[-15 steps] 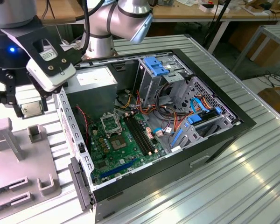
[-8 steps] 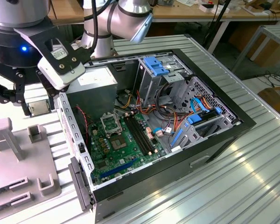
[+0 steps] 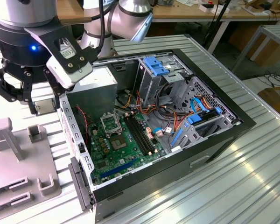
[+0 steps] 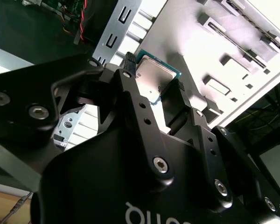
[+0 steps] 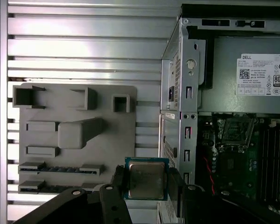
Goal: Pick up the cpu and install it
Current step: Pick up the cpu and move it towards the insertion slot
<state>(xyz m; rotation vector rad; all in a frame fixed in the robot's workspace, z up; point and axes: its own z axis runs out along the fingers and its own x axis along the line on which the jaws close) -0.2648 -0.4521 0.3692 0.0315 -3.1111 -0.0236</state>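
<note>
1. Your gripper is closed narrowly on the cpu, with one black finger on each of two opposite edges. The silvery lid and green rim show between them in both wrist views.
2. A white printed label sits on the grey power supply. The marking on the cpu's lid is too faint to make out. White lettering on the gripper's body is cut off in the second wrist view.
3. You hold the cpu outside the computer case, to the exterior view's left of it. It is above the ribbed metal table, between the grey fixture plate and the case's perforated rear wall.
4. That wall stands between the cpu and the metal-framed socket on the green motherboard.
5. The case is open on its upper side. The long black memory slots lie just beside the socket. Cables and blue brackets crowd the side toward the exterior view's right.
</note>
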